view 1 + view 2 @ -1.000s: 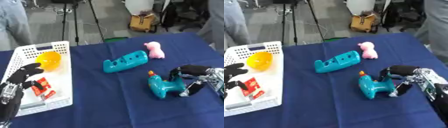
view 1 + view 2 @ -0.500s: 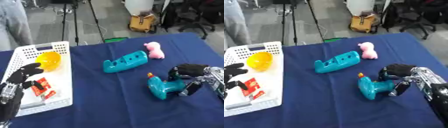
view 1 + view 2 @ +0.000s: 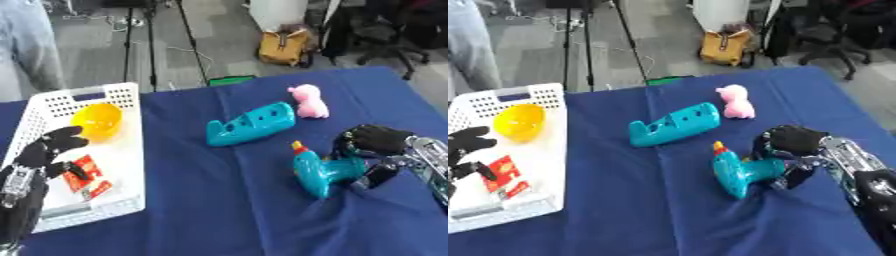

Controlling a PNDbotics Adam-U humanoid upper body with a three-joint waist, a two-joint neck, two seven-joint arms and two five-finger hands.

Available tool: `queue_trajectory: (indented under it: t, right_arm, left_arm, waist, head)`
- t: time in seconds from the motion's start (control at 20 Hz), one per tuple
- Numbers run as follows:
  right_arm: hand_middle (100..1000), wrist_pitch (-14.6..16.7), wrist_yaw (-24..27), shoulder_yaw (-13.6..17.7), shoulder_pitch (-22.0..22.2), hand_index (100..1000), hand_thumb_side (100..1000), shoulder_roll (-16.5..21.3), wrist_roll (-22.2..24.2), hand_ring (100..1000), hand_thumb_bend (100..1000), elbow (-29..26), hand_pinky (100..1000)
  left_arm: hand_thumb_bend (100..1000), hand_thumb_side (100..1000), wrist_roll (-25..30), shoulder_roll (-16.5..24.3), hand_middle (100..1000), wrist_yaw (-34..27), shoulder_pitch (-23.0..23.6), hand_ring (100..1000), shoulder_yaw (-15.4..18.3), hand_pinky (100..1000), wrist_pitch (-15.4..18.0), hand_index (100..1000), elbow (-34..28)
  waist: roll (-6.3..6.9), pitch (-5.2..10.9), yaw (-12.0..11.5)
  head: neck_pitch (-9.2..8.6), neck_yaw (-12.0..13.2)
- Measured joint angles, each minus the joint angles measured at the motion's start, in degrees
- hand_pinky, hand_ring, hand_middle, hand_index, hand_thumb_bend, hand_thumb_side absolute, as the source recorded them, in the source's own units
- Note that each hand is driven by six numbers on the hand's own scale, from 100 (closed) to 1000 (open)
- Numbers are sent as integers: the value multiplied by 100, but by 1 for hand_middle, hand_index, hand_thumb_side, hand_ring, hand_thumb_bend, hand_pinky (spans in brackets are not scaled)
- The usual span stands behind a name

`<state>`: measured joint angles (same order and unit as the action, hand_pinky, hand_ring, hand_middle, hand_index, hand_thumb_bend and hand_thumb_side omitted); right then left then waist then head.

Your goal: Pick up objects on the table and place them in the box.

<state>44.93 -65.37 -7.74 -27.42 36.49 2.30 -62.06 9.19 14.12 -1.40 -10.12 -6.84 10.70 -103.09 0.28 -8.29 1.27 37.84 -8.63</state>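
Right hand (image 3: 796,141) fingers curled over the handle end of the teal toy drill (image 3: 744,173), lying on the surface. We should wrap its handle fully before lifting toward the box (image 3: 122,150).

**Around the worktable**

Under the right hand (image 3: 376,140) we see a dark blue tablecloth (image 3: 219,200), wrinkled just beside it. Well beyond that hand, on the grey floor (image 3: 96,55), we make out a tan bag (image 3: 284,47) with a white cylinder (image 3: 280,12) behind it. Farther off, straight beyond the same hand, stands a black office chair (image 3: 385,35). Beyond the left hand (image 3: 48,150) we see thin black tripod legs (image 3: 144,40). A small green object (image 3: 226,80) lies at the table's far edge, between the two hands' sides.
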Motion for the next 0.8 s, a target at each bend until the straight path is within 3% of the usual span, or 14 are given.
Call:
queue_trajectory:
  t: [0.35,0.8]
  right_arm:
    - [423,-100,1005,178,72,511,250,-46,6,464,402,-112,368]
    - [402,-521,2816,349,124,495,252,-43,812,445,384,-758,336]
  left_arm:
    - [286,999,0,0,815,-1,0,804,0,466,0,751,0]
    - [287,998,0,-1,814,-1,1,800,0,466,0,751,0]
  waist:
    - [2,-1,3]
    - [1,-1,6]
  head:
    - [0,4]
    - [0,27]
